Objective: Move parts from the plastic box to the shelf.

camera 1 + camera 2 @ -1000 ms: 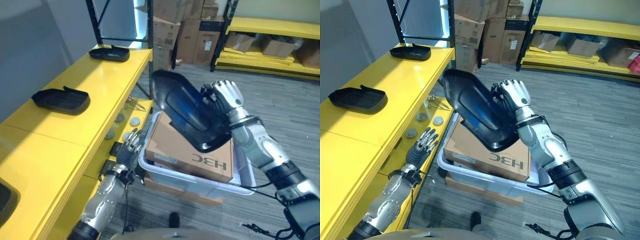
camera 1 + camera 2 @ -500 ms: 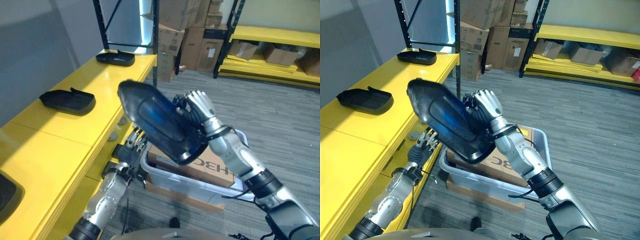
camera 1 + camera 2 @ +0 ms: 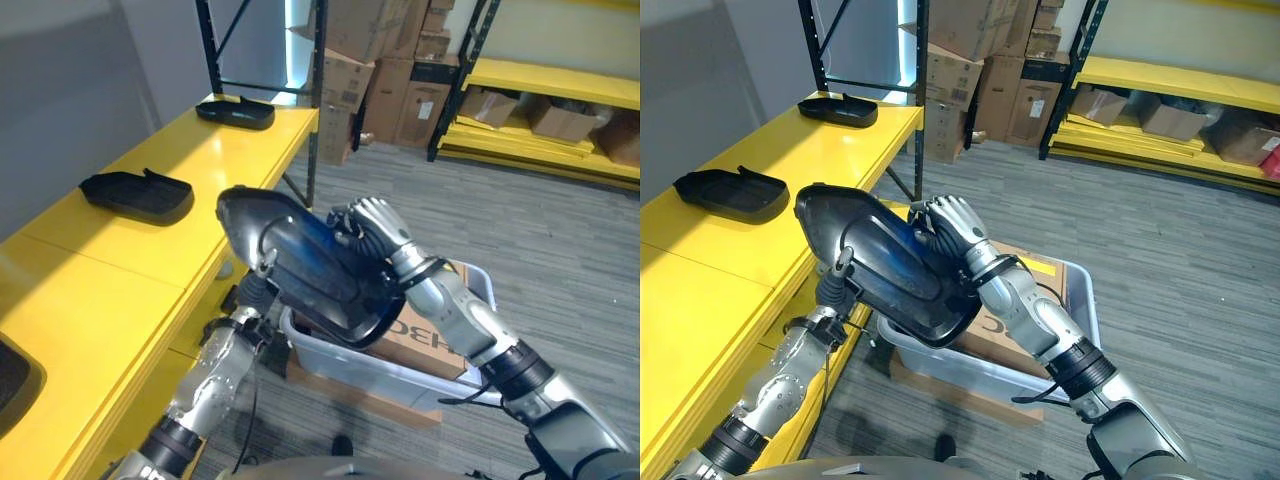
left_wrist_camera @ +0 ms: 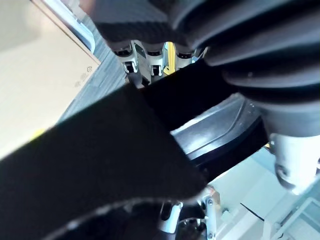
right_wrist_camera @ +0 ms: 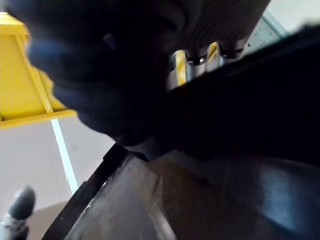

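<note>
Held up between shelf (image 3: 130, 250) on the left and plastic box (image 3: 455, 380) on the right: a large part (image 3: 310, 265), above the box's left end. Right robot hand (image 3: 375, 225) on the part's right edge, left robot hand (image 3: 835, 275) on its lower left edge. In the box, a cardboard carton (image 3: 425, 335). On the shelf, well apart, three parts: near one (image 3: 137, 192), middle one, far one (image 3: 236, 110). Behind everything, stacked cartons (image 3: 385, 70).
</note>
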Controlling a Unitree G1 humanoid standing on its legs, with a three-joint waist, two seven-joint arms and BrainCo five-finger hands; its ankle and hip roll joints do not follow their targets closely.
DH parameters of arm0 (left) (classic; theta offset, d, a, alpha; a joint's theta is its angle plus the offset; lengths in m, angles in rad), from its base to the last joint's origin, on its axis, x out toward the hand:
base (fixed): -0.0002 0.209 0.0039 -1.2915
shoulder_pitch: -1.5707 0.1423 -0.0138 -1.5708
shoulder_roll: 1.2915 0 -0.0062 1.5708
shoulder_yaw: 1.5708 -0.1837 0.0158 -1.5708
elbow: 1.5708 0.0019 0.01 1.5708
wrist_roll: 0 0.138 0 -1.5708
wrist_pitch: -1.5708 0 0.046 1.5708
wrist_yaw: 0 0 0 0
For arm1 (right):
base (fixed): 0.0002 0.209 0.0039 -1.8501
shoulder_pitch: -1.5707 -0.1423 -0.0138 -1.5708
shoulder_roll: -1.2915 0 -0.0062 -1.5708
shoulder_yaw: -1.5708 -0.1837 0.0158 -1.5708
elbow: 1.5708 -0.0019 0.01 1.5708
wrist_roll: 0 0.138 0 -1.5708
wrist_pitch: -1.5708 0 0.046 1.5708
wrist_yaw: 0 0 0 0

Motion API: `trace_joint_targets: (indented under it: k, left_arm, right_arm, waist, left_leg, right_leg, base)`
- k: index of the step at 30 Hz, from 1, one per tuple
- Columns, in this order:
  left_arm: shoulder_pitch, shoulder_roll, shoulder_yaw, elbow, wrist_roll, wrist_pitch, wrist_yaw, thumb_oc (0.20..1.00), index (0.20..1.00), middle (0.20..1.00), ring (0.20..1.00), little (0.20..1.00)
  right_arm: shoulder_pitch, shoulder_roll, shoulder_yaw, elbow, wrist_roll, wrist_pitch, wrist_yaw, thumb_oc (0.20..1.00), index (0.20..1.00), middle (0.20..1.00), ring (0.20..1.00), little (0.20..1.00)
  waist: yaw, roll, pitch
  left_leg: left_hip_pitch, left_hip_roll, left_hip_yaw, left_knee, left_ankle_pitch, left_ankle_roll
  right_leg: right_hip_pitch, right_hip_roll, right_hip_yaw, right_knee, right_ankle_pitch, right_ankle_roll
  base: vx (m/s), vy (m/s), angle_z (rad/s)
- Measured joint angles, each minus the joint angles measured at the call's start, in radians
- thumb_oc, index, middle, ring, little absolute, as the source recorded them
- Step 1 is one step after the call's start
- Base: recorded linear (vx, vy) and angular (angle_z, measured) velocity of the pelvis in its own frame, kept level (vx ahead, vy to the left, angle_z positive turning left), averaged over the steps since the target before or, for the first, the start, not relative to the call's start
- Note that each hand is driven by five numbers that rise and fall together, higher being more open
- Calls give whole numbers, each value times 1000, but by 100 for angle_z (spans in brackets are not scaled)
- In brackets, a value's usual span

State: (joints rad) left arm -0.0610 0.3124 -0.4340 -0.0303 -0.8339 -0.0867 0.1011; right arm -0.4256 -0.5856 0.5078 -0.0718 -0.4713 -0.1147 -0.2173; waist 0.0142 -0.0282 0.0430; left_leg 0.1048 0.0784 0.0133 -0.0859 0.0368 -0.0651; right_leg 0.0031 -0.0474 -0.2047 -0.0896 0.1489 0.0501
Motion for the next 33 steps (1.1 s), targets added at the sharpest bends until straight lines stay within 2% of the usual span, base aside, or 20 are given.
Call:
trace_joint_targets:
  k: [4, 9, 15, 16, 19, 23, 24, 26, 29, 31, 33]
  left_arm:
    - [-1, 46, 3, 0, 77, 2, 5, 200, 200, 200, 200, 200]
    - [3, 31, 6, 0, 112, 1, 35, 200, 200, 200, 200, 200]
    - [7, 28, 7, 0, 154, -1, 60, 200, 200, 200, 200, 200]
    - [10, 30, 15, 0, 235, -3, 77, 200, 200, 200, 200, 200]
    - [20, 36, 38, -9, 381, -17, 97, 200, 200, 200, 200, 200]
    - [20, 53, 83, -55, 512, -24, 119, 200, 200, 200, 200, 200]
    - [20, 54, 99, -56, 537, -24, 132, 200, 200, 200, 200, 200]
    - [31, 71, 192, -69, 635, -22, 177, 200, 200, 200, 200, 200]
    - [53, 132, 328, -78, 783, -21, 247, 200, 200, 200, 200, 200]
    - [51, 172, 344, -78, 889, -23, 275, 200, 200, 200, 200, 200]
    - [50, 179, 339, -78, 951, -33, 279, 200, 200, 200, 200, 200]
  right_arm:
    - [14, 38, -13, -30, 112, 7, 35, 200, 200, 200, 200, 200]
    - [58, 67, -21, -71, 234, 10, 44, 200, 200, 200, 200, 200]
    - [75, 66, -18, -70, 278, 12, 56, 200, 200, 200, 200, 200]
    - [123, 84, -34, -71, 325, 12, 57, 1000, 1000, 1000, 1000, 1000]
    - [189, 109, -59, -74, 397, 7, 62, 1000, 1000, 1000, 1000, 1000]
    - [242, 155, -110, -80, 408, -31, 61, 1000, 1000, 1000, 1000, 1000]
    - [258, 158, -134, -80, 409, -40, 60, 1000, 1000, 1000, 1000, 1000]
    - [356, 180, -260, -67, 468, -65, 45, 1000, 1000, 1000, 1000, 1000]
    - [466, 172, -397, -6, 509, -52, -17, 1000, 1000, 1000, 1000, 1000]
    - [486, 173, -418, 81, 528, -58, -35, 1000, 1000, 1000, 1000, 1000]
    - [495, 173, -406, 173, 569, -60, -31, 1000, 1000, 1000, 1000, 1000]
  waist:
    - [3, 1, 0]
    - [6, 1, 0]
    - [9, 1, 1]
    - [12, -1, 1]
    - [12, -2, 2]
    - [6, -2, 2]
    - [5, -3, 2]
    - [3, -7, 3]
    - [-10, -9, 5]
    - [-19, -14, 6]
    - [-21, -19, 8]
  left_leg:
    - [-3, -1, 1, 0, 0, 0]
    - [-3, -1, 5, 0, -1, 0]
    - [-3, -1, 9, 0, -1, 0]
    - [-3, -1, 9, 0, -1, -1]
    - [-4, -2, 11, 0, -3, 0]
    - [-6, -2, 13, 0, -5, 0]
    - [-6, -2, 13, 0, -5, 0]
    - [-15, -2, 13, 0, -6, 0]
    - [-16, -1, 15, 0, -8, 1]
    - [-15, -1, 16, 1, -7, 0]
    - [-15, -1, 16, 2, -7, 0]
  right_leg:
    - [-4, -1, 1, 0, 0, 0]
    - [-5, -1, 3, 0, 0, 0]
    - [-7, 0, 4, 0, 0, 0]
    - [-7, -1, 4, 0, 0, 0]
    - [-10, -2, 5, 0, -1, 0]
    - [-14, -2, 8, 0, -1, 1]
    - [-14, -2, 9, 0, -1, 1]
    - [-23, -1, 9, 0, -1, 1]
    - [-25, 0, 12, 0, -3, 3]
    - [-25, 0, 13, 0, -4, 3]
    - [-25, 0, 13, 0, -4, 3]
  base:
    - [-4, 8, 0]
    - [-6, 1, -1]
    - [-8, 4, 0]
    - [-31, 20, -1]
    - [-19, 21, -1]
    - [0, 3, -2]
    - [0, 0, 0]
    - [0, 0, 0]
    - [19, -34, -3]
    - [0, -52, -1]
    - [-5, -65, 0]
